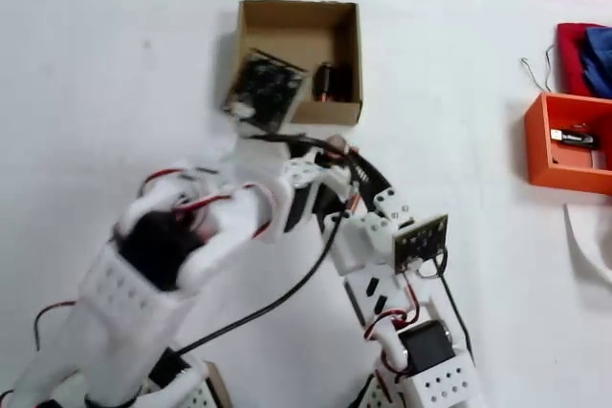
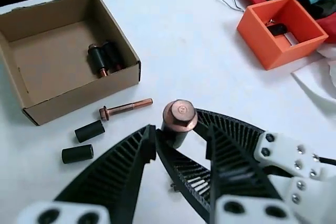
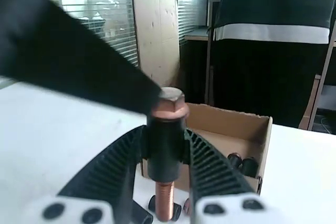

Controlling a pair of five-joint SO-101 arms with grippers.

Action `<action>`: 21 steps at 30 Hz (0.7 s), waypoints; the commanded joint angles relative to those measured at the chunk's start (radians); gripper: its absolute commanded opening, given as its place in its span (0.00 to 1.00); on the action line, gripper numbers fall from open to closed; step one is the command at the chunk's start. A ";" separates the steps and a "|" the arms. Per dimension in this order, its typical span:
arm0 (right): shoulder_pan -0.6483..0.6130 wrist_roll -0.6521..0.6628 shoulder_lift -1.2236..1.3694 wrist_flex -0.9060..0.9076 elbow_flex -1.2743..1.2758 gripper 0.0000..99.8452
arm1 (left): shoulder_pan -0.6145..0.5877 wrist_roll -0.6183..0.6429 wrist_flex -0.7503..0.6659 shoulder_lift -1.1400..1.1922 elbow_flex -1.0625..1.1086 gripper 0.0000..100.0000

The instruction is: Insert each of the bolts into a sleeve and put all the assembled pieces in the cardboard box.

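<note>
Near the box (image 3: 226, 129) our right end effector (image 3: 165, 140) clamps a sleeve (image 3: 165, 153), bolt (image 3: 169, 106) inside. Our left end effector (image 2: 179, 132), spread, half hides it.

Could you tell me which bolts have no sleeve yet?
The bare bolt lying on the table before the cardboard box, and another under the right gripper; the others sit inside black sleeves.

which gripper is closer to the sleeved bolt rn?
Right: the right gripper clamps the sleeved bolt; the left gripper is open, its fingers either side of it.
</note>
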 commanded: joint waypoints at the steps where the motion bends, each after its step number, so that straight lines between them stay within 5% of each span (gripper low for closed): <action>1: 0.012 0.005 -0.019 -0.001 0.009 0.02 | 0.006 0.008 0.014 -0.080 -0.005 0.17; 9: 0.012 0.005 -0.019 0.001 0.009 0.02 | -0.081 0.005 0.087 -0.172 -0.125 0.15; 12: 0.012 0.005 -0.019 0.004 0.009 0.02 | -0.264 -0.092 0.091 -0.176 -0.136 0.01; 16: 0.012 0.003 -0.013 0.007 0.003 0.02 | -0.559 -0.206 0.071 -0.172 -0.031 0.03; 21: 0.008 -0.006 -0.010 0.136 -0.110 0.02 | -0.832 -0.281 0.008 -0.176 0.346 0.05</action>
